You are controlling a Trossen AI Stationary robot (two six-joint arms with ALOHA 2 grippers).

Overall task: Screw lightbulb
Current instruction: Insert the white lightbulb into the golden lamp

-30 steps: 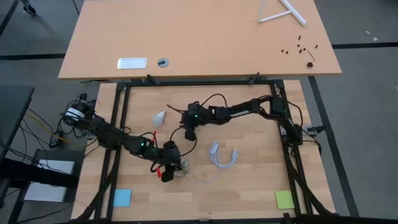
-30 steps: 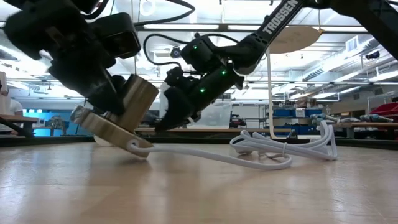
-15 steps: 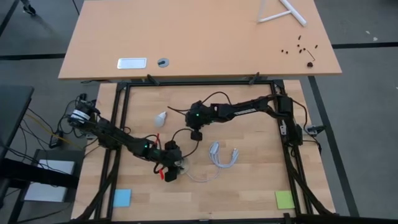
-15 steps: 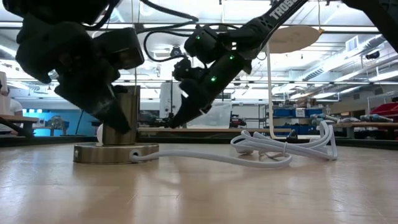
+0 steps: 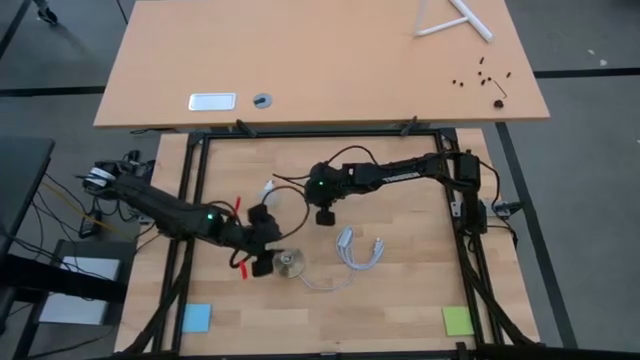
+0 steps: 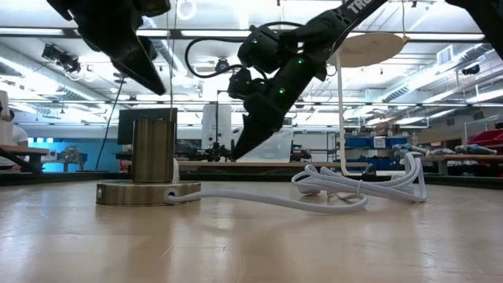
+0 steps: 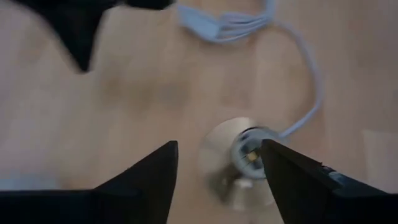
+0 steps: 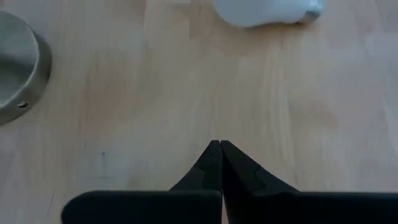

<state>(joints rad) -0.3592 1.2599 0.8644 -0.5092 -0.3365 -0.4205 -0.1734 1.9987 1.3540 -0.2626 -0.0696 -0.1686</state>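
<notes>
Lightbulb (image 8: pixel 264 11) cut off at frame edge; socket (image 7: pixel 245 152) blurred.

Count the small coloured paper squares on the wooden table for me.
2: a blue paper square in the high view's lower left, a yellow-green paper square lower right. None seems hidden.

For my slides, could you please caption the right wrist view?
Shut right gripper above bare wood, the lightbulb lying on its side ahead and the socket off to one side.

Only the partial letters "TR" can be read, printed on the right arm (image 6: pixel 357 9).
</notes>
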